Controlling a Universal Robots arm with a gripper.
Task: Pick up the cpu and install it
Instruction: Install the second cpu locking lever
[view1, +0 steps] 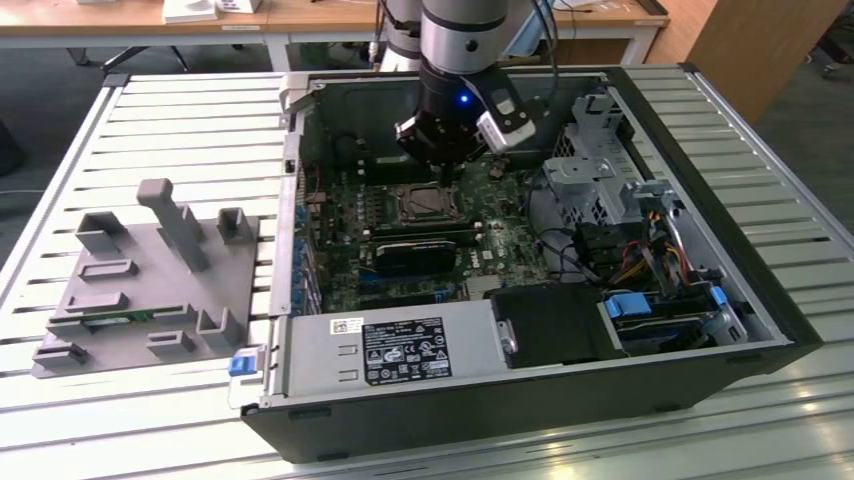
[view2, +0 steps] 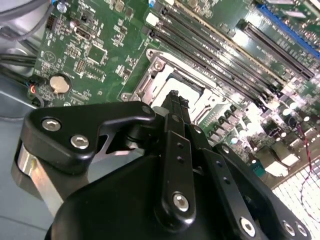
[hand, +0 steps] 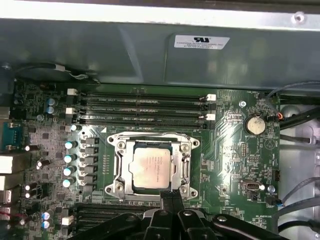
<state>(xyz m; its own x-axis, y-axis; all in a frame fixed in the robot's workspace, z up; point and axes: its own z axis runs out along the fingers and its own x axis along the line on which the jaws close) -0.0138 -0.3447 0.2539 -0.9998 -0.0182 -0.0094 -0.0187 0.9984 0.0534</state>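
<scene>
The cpu sits in the motherboard socket; the gripper, fingers pressed together, hovers just beside it.

Slatted white table, open computer case, grey fixture tray

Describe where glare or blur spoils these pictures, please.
In the first wrist view the cpu is sharp, with a mild sheen on its top. In the second wrist view the gripper is sharp, and glare washes out the motherboard toward one corner. In the exterior view the table slats shine pale, while the case interior is dim.
</scene>
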